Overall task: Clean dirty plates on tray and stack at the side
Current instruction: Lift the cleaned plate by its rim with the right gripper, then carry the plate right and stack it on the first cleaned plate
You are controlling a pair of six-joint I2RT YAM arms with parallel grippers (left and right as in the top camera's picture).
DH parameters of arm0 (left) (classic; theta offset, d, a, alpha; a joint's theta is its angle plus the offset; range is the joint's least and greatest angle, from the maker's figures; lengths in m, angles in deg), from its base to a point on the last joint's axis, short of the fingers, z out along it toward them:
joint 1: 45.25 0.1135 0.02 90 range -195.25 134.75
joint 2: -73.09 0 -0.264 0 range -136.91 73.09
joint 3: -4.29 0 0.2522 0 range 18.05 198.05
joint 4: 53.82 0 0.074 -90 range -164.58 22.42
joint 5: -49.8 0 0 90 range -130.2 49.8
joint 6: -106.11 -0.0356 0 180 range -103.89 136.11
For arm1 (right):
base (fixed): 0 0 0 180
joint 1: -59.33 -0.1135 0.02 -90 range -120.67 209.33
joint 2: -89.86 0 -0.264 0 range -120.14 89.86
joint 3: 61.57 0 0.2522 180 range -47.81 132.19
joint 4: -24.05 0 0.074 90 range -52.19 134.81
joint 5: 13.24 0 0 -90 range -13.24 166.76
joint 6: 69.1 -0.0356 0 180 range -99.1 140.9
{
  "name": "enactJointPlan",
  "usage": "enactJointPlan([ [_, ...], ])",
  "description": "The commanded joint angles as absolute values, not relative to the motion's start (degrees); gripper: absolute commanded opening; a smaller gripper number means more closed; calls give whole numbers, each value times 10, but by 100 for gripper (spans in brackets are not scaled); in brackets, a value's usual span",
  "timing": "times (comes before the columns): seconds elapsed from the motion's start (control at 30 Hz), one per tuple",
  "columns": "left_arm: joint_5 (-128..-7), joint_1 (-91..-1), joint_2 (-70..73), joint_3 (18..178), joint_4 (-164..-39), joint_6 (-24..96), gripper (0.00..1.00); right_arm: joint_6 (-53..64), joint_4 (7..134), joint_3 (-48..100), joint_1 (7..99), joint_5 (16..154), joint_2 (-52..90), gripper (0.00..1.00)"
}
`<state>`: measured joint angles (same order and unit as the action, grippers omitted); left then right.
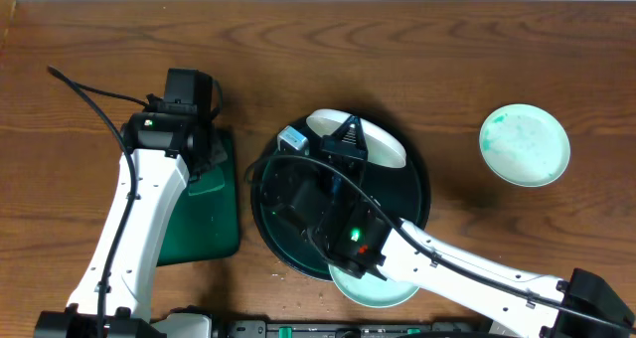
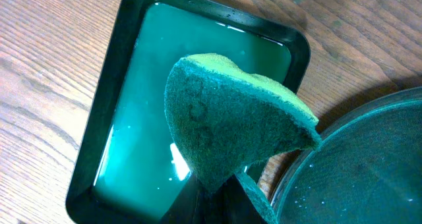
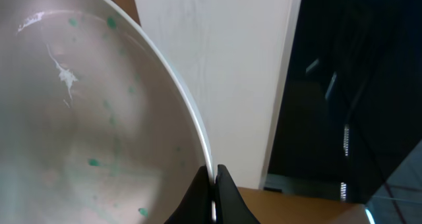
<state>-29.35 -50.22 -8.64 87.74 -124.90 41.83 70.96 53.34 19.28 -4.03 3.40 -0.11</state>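
Right gripper (image 3: 214, 192): fingers pressed together on the rim of a plate, one finger on each face of the edge.
Held plate (image 3: 79, 118): white, tipped up on edge in the grip, well off level; green specks and a pale smear on the face toward the wrist camera.
Below the right gripper: the round tray (image 1: 409, 197), dark with a raised rim. From overhead the held plate sits over the tray's far part.
Behind the right gripper, along its arm: a second plate (image 1: 380, 290) at the tray's near edge, half hidden under the arm. Whether it rests on the rim cannot be told.
Out to the side of the right gripper: a third plate (image 1: 525, 145) lying flat on the table (image 1: 99, 40), well apart from the tray, with a green tint across it.
Left gripper (image 2: 210, 199): pinching a sponge; only the dark finger bases show.
Sponge (image 2: 224, 118): green, bent into a fold above the fingers.
Under the left gripper: a rectangular tray (image 2: 138, 118) holding green liquid.
Beside the left gripper: the round tray's rim, just next to the rectangular tray.
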Motion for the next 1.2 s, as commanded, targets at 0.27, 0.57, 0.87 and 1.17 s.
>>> enactJointPlan([
  [0.27,-288,-499,-85,887,-1252,426,7,743,528,204,-53,2,11,1],
  [0.57,-289,-499,-85,887,-1252,426,7,743,528,204,-53,-4,11,1],
  [0.87,-292,-499,-86,887,-1254,425,7,700,513,204,-45,18,11,1],
  [1.17,-292,-499,-86,887,-1255,424,7,473,576,204,-18,142,11,1],
])
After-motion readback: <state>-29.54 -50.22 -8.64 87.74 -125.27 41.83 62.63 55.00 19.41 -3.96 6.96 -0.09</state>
